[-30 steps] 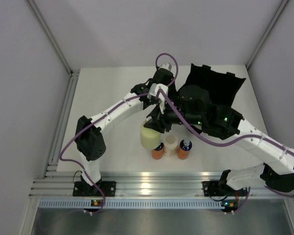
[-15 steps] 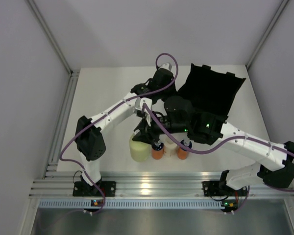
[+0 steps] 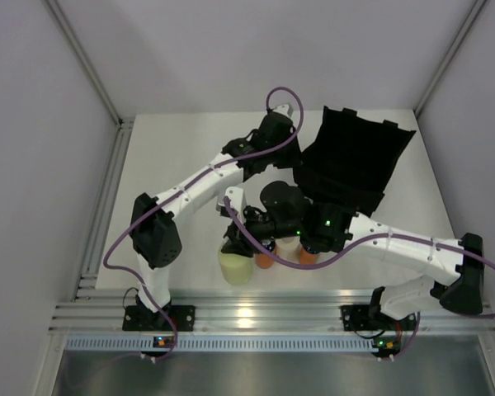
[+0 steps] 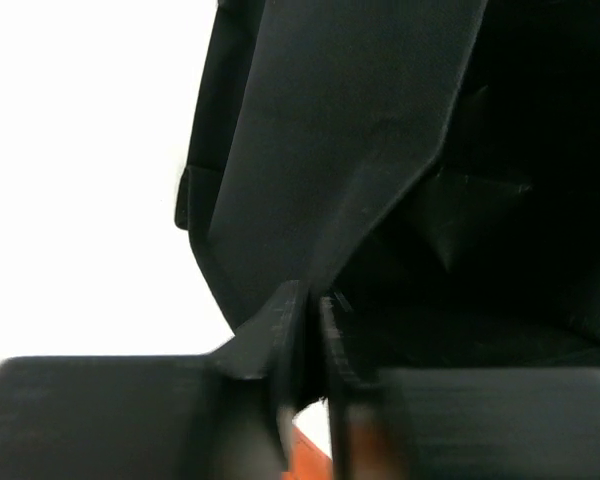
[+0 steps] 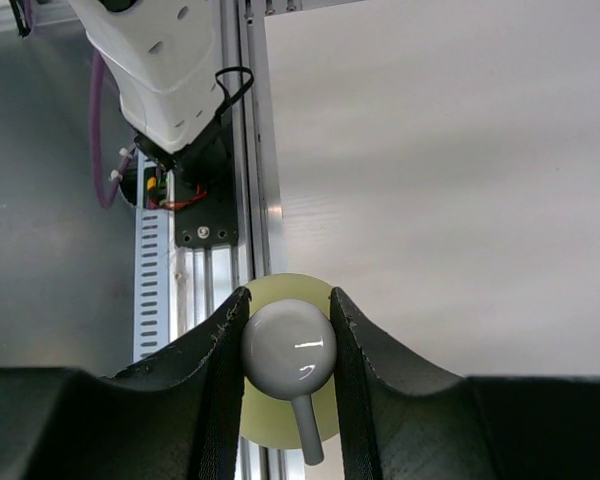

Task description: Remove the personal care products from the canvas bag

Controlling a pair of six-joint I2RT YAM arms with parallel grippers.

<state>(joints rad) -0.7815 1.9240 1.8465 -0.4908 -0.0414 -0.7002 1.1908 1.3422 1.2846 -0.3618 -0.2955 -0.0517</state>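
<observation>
2 orange bottles (image 3: pixel 265 259) beside pump bottle (image 3: pixel 235 269)

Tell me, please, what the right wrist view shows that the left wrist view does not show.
Only the right wrist view: the right gripper closed around the white pump top of the yellow-green bottle, seen from above, plus the aluminium rail and the lower part of the left arm.
Only the left wrist view: the black canvas bag, a fold of its fabric being let go by the left gripper, and a small orange patch too blurred to identify.
Both: the white table, and a gripper.
</observation>
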